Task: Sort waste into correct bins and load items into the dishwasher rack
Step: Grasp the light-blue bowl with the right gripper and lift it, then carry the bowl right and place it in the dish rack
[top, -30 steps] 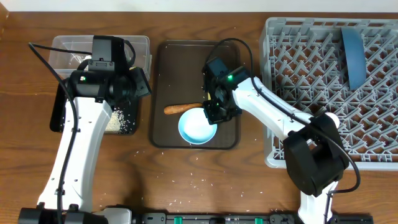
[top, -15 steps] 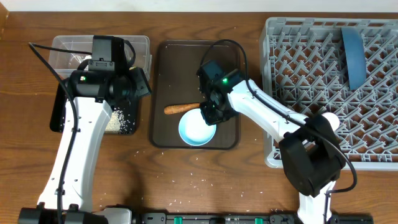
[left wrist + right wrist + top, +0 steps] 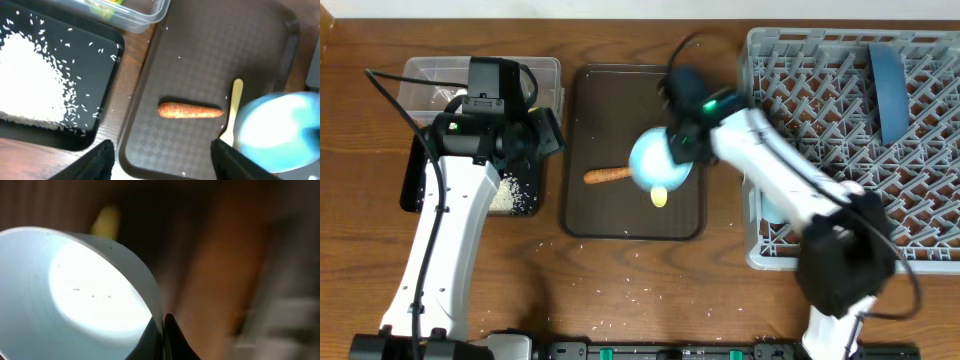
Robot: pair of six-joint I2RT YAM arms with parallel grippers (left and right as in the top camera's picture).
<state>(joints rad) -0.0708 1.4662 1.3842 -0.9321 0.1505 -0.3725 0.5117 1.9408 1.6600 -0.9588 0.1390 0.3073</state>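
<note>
- The light blue bowl (image 3: 658,160) hangs tilted above the brown serving tray (image 3: 588,110), with the right fingers (image 3: 162,330) pinched shut on its rim; both are motion-blurred.
- Step in hand, as I judge it: carrying the bowl towards the grey dishwasher rack (image 3: 820,90) on the right.
- The next move calls for clearing the rack's near wall, then setting the bowl among the upright pegs without fouling the dark blue plate (image 3: 888,90) that stands on edge there.
- On the serving tray below the bowl lie one yellow spoon (image 3: 234,107) and one carrot (image 3: 191,110), near each other and not touching.
- The left fingers (image 3: 100,161) hover spread wide and hold nothing, over the tray's left edge.
- Bins: one shallow black tray (image 3: 107,65) with one heap of white rice (image 3: 30,90), and one clear box (image 3: 150,15) just beyond it showing one green-and-yellow wrapper (image 3: 102,7).
- Count: one bowl, one plate, one spoon, one carrot, two bins, one rack.
- A few loose grains (image 3: 640,293) dot the worktop (image 3: 720,320) at the front.
- A pale blue patch shows under the right arm, but I cannot tell whether it is a cup.
</note>
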